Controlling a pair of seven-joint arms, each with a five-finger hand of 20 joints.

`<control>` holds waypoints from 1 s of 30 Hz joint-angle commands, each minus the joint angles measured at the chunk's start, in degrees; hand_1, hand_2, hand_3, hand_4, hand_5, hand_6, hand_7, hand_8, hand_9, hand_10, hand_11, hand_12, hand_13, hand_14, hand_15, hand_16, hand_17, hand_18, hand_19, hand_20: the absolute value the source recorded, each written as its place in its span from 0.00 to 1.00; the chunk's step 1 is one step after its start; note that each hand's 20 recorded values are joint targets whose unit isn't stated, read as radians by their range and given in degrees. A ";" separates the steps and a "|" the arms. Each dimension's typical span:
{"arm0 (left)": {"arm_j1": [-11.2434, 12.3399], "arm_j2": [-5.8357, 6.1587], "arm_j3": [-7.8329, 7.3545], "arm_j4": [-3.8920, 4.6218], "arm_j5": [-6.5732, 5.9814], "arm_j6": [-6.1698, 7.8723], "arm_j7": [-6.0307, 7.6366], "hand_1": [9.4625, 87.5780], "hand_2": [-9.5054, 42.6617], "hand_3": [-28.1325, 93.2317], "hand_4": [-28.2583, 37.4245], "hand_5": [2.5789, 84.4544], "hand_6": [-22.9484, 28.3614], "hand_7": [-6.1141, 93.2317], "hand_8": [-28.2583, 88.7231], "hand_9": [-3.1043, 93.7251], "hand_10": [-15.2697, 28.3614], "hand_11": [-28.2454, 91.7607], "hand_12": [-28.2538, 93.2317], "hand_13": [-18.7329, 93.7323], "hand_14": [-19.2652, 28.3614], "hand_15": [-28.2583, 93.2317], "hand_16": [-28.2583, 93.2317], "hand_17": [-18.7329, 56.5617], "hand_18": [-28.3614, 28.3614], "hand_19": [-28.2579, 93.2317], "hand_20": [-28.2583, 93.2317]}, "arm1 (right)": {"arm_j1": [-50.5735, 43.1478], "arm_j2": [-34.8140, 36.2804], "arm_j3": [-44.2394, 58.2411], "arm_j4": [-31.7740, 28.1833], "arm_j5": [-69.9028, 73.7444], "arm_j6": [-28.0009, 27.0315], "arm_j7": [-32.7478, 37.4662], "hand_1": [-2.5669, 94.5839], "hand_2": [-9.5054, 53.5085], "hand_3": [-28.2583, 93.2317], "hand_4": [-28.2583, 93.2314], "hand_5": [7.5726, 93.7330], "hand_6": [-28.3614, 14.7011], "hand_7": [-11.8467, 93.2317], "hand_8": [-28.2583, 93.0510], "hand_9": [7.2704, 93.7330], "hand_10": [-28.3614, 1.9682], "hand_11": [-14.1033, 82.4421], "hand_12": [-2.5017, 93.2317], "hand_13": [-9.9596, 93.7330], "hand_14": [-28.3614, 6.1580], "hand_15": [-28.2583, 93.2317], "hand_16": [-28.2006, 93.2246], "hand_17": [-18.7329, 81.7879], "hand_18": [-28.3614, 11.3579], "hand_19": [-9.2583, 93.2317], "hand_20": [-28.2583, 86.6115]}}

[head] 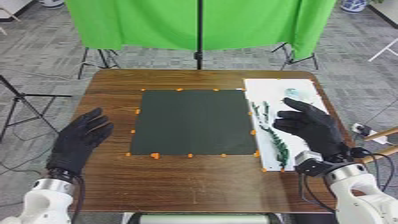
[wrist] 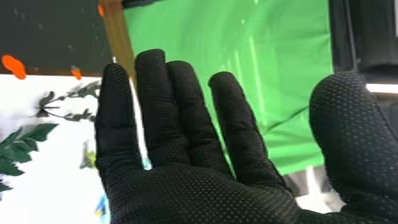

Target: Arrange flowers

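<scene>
On your brown desk [head: 178, 185], take the dark mat [head: 195, 120] as your landmark. To its left hangs the left hand [head: 82, 137], fingers loose, grasping nothing. To the mat's right lies the white sheet [head: 266, 88], carrying the green stems [head: 281, 147] close along the mat's right edge; the leafiest runs past the mat's near right corner. Farther right of the mat, near the sheet's far end, is a pale blue item [head: 295, 93]; you can't tell from here what it is. The right hand [head: 306, 125] is right of the mat, over the sheet, released, fingers straight and thumb spread.

Watch your approach: the stems look thin and flat-lying, so a high pinch could close on air, and a low one could drag the sheet or crush leaves. Stems lying this close might come up tangled together. Swing wide toward the far end and you could knock the pale blue item.
</scene>
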 commanded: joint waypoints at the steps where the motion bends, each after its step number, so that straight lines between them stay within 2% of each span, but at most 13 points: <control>1: 1.68 0.39 0.46 -0.12 -0.43 0.97 0.53 0.31 0.21 0.82 0.00 0.43 0.54 0.39 0.10 0.40 0.69 0.54 0.31 0.43 0.77 0.63 0.17 0.19 0.89 0.74 0.20 | -0.59 0.07 -0.49 0.02 -1.49 2.79 -3.31 0.23 0.18 0.94 0.00 0.38 0.54 0.37 0.10 0.46 0.43 0.42 0.22 0.50 0.42 0.59 0.35 0.28 0.14 0.62 0.44; 3: 2.86 -0.52 0.24 -0.37 -0.55 1.87 0.43 0.31 0.21 0.82 0.00 0.43 0.54 0.40 0.10 0.40 0.69 0.54 0.31 0.43 0.77 0.63 0.17 0.19 0.89 0.74 0.20 | -0.73 0.29 -0.71 0.25 -2.23 2.00 -5.13 0.23 0.15 0.94 0.00 0.38 0.55 0.37 0.10 0.47 0.44 0.42 0.22 0.51 0.43 0.59 0.35 0.28 0.14 0.62 0.44; 5: 3.64 -0.87 -0.39 -0.54 -0.38 1.58 0.66 0.31 0.21 0.82 0.00 0.43 0.54 0.39 0.10 0.40 0.69 0.54 0.31 0.43 0.77 0.64 0.17 0.19 0.89 0.74 0.20 | -0.36 0.67 -0.14 0.07 -3.31 1.35 -5.24 0.23 0.11 0.93 0.00 0.39 0.55 0.38 0.10 0.48 0.45 0.43 0.22 0.52 0.45 0.60 0.35 0.29 0.14 0.62 0.44; 8: 1.81 -0.38 0.19 0.03 -0.23 1.33 0.77 0.31 0.21 0.83 0.00 0.43 0.54 0.39 0.10 0.40 0.69 0.54 0.31 0.43 0.77 0.64 0.17 0.19 0.89 0.74 0.20 | -1.18 1.69 0.82 -0.50 -3.44 3.80 -5.36 0.23 0.08 0.91 0.00 0.41 0.57 0.39 0.09 0.51 0.46 0.45 0.23 0.54 0.46 0.61 0.35 0.29 0.15 0.62 0.44; 10: 1.70 -0.07 -0.37 -0.17 -0.04 1.14 0.77 0.31 0.21 0.83 0.00 0.43 0.54 0.39 0.10 0.40 0.69 0.54 0.31 0.43 0.77 0.64 0.17 0.19 0.89 0.74 0.20 | -0.54 1.21 0.42 -0.17 -2.65 3.55 -4.88 0.23 0.07 0.91 0.00 0.42 0.57 0.40 0.09 0.52 0.47 0.45 0.23 0.55 0.47 0.61 0.36 0.30 0.16 0.62 0.44; 14: 2.62 -0.74 -1.23 -0.61 -0.37 2.35 1.32 0.31 0.21 0.82 0.00 0.43 0.54 0.39 0.10 0.40 0.69 0.54 0.31 0.43 0.77 0.64 0.17 0.19 0.89 0.74 0.19 | 0.63 0.13 -1.01 0.50 -3.07 2.09 -3.94 0.22 0.07 0.92 0.00 0.42 0.56 0.40 0.08 0.51 0.45 0.45 0.23 0.54 0.46 0.60 0.35 0.30 0.16 0.62 0.44; 17: 2.46 -0.68 -1.27 -0.49 -0.08 1.22 0.50 0.31 0.20 0.83 0.00 0.43 0.54 0.39 0.10 0.40 0.69 0.54 0.31 0.43 0.77 0.63 0.17 0.19 0.89 0.74 0.19 | -0.20 1.15 0.63 -0.46 -4.01 0.41 -1.53 0.22 0.07 0.92 0.00 0.41 0.55 0.39 0.09 0.50 0.45 0.44 0.23 0.53 0.44 0.59 0.35 0.30 0.15 0.62 0.44; 20: 0.87 -0.24 -0.69 -0.10 0.09 0.65 0.50 0.31 0.20 0.83 0.00 0.43 0.54 0.39 0.10 0.40 0.69 0.54 0.31 0.43 0.77 0.63 0.17 0.19 0.89 0.74 0.19 | -1.58 7.40 2.20 -2.76 -16.90 5.02 0.67 0.23 0.08 0.91 0.00 0.41 0.55 0.38 0.09 0.50 0.44 0.47 0.23 0.54 0.42 0.62 0.36 0.31 0.15 0.64 0.45; 21: 0.94 0.22 -1.18 -0.35 0.42 0.44 0.69 0.31 0.20 0.82 0.00 0.43 0.54 0.39 0.10 0.40 0.69 0.54 0.31 0.43 0.77 0.63 0.17 0.19 0.89 0.74 0.19 | -2.32 10.22 1.75 -3.14 -24.40 8.81 -1.53 0.24 0.08 0.90 0.00 0.44 0.54 0.41 0.09 0.53 0.42 0.53 0.25 0.56 0.42 0.67 0.37 0.32 0.16 0.66 0.45; 23: 1.92 0.46 -1.68 -0.78 0.61 1.38 0.94 0.31 0.20 0.82 0.00 0.43 0.54 0.39 0.10 0.40 0.69 0.54 0.31 0.43 0.77 0.63 0.17 0.19 0.89 0.74 0.19 | -2.73 13.60 3.24 -4.01 -33.86 9.45 -2.77 0.27 0.04 0.86 0.00 0.52 0.58 0.52 0.07 0.62 0.47 0.67 0.31 0.63 0.42 0.77 0.40 0.35 0.19 0.70 0.45; 26: 4.75 -0.64 -2.28 -1.49 -0.46 2.85 1.41 0.31 0.20 0.83 0.00 0.43 0.54 0.39 0.10 0.40 0.69 0.54 0.31 0.43 0.77 0.63 0.17 0.19 0.89 0.74 0.19 | -1.43 17.90 3.43 -5.61 -42.89 5.22 1.60 0.39 0.01 0.74 0.00 0.64 0.64 0.60 0.06 0.73 0.52 0.75 0.36 0.71 0.43 0.85 0.45 0.41 0.23 0.76 0.47; 28: 5.13 -0.85 -1.96 -1.52 -0.50 2.88 1.48 0.30 0.20 0.83 0.00 0.43 0.54 0.39 0.10 0.40 0.69 0.54 0.31 0.43 0.77 0.63 0.17 0.19 0.89 0.74 0.19 | -1.49 19.94 2.46 -6.35 -51.83 0.93 6.43 0.47 0.00 0.64 0.00 0.76 0.64 0.63 0.07 0.84 0.53 0.80 0.41 0.79 0.44 0.89 0.49 0.47 0.24 0.82 0.50; 30: 4.29 -0.56 -1.17 -1.15 -0.30 2.42 1.47 0.30 0.20 0.83 0.00 0.43 0.54 0.39 0.10 0.40 0.69 0.54 0.31 0.43 0.77 0.63 0.17 0.19 0.89 0.74 0.19 | 0.22 23.97 -3.52 -2.92 -55.43 6.71 10.70 0.48 0.00 0.58 0.00 0.81 0.65 0.63 0.08 0.88 0.54 0.81 0.42 0.82 0.45 0.90 0.50 0.51 0.26 0.84 0.50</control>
